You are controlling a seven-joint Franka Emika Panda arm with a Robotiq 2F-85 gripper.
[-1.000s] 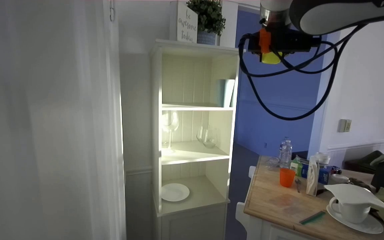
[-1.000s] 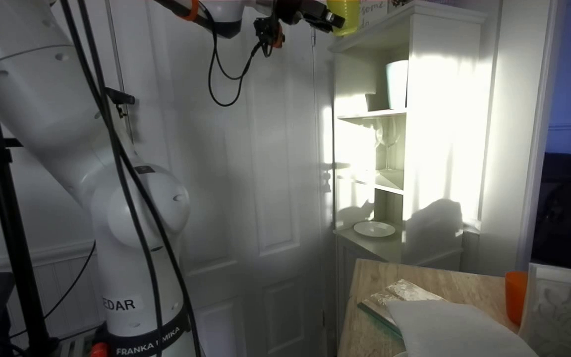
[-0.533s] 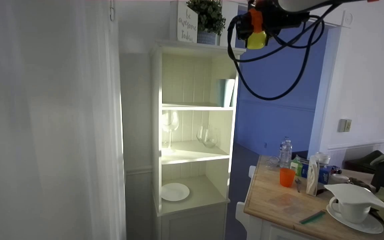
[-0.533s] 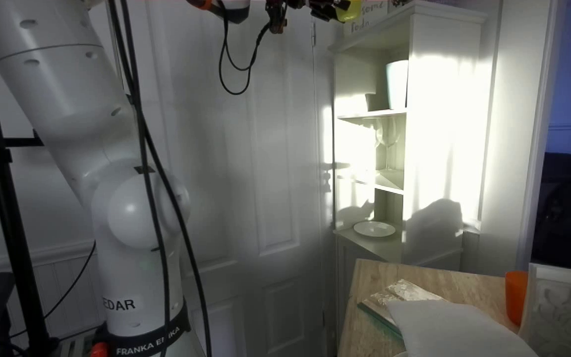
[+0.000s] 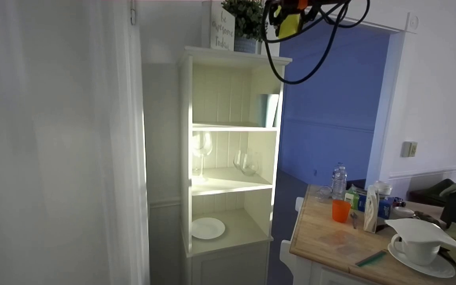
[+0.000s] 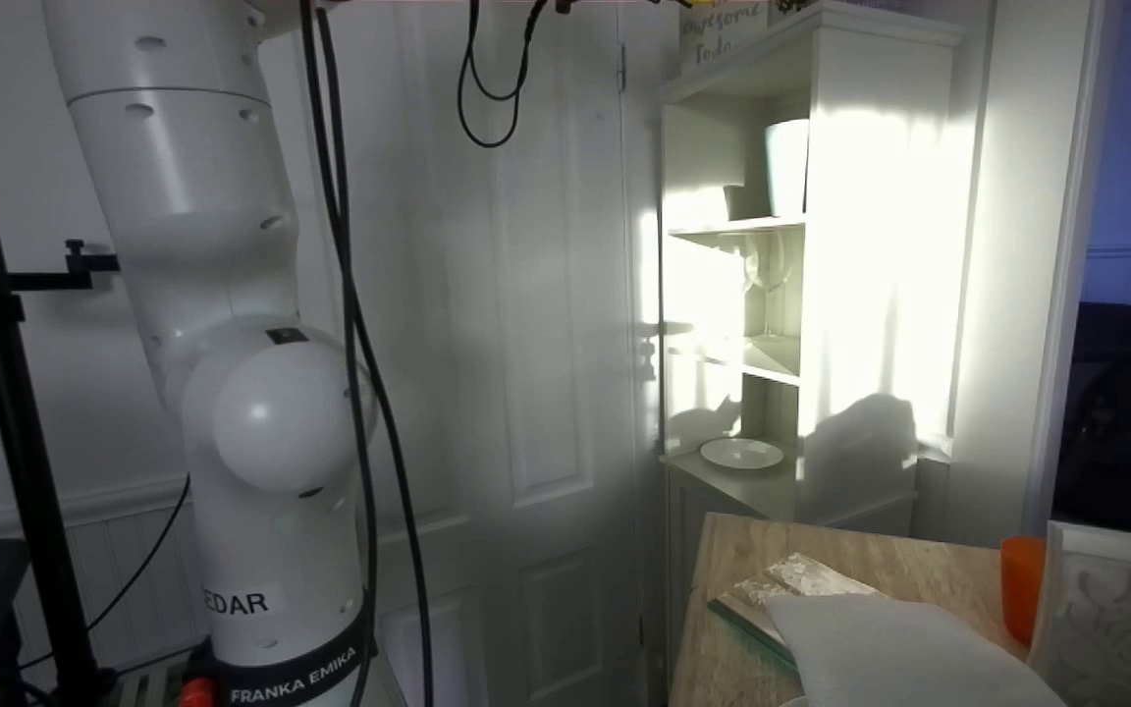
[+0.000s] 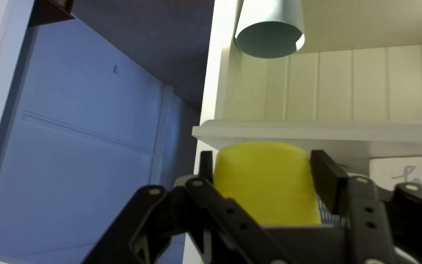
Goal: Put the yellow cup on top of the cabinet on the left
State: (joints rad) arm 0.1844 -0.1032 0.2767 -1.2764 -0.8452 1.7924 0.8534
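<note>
Fingers are pressing on both sides of the yellow cup, so my gripper is holding it by its outer wall; I am seeing no handle to use instead. In an exterior view the cup is hanging a little tilted, seemingly higher than the cabinet and by its right-hand corner as seen there. I am guessing this height is for getting the base over the moulded edge, and that the cup is needing straightening before release. How far it is reaching over the top, I am not managing to tell.

Just outside the grasp, a cable loop is drooping across that corner, and I am minding it as a possible snag. On the top, a lettered sign and a potted plant are standing side by side, probably limiting me to a spot in front or to one side. Lower, a pale blue tumbler is standing on the upper shelf, below my approach. Well apart, an orange cup is sitting on the counter.
</note>
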